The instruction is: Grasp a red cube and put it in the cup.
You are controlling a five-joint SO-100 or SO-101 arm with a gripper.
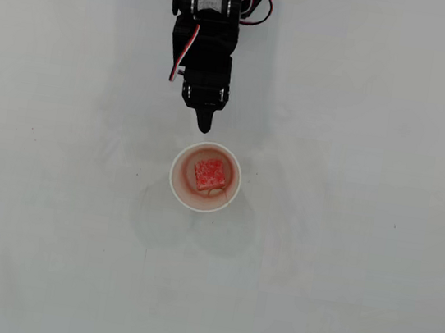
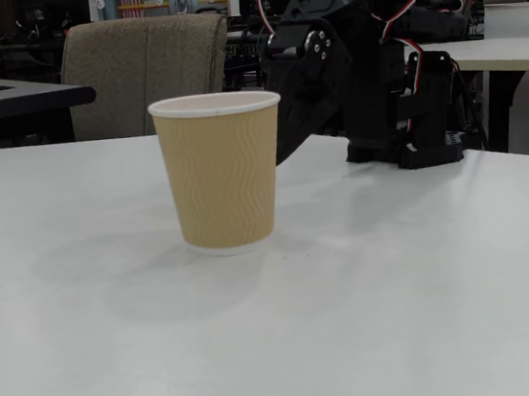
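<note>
The gripper (image 1: 204, 123) points down the overhead view with its fingers drawn together to one dark tip and nothing between them. That tip stops just short of the cup's (image 1: 175, 183) upper rim, with a thin strip of bare table (image 1: 342, 258) showing between the two. In the fixed view the gripper (image 2: 283, 152) sits behind the cup (image 2: 223, 174), its tip partly hidden by the tan ribbed wall, so whether it stands clear of the tabletop there is hard to judge. The red cube (image 1: 209, 173) lies inside the cup, on its floor, a little toward the upper right of the mouth in the overhead view. Around the cup the white table is bare on the left, right and lower sides. A chair (image 2: 148, 72) stands beyond the far table edge.
</note>
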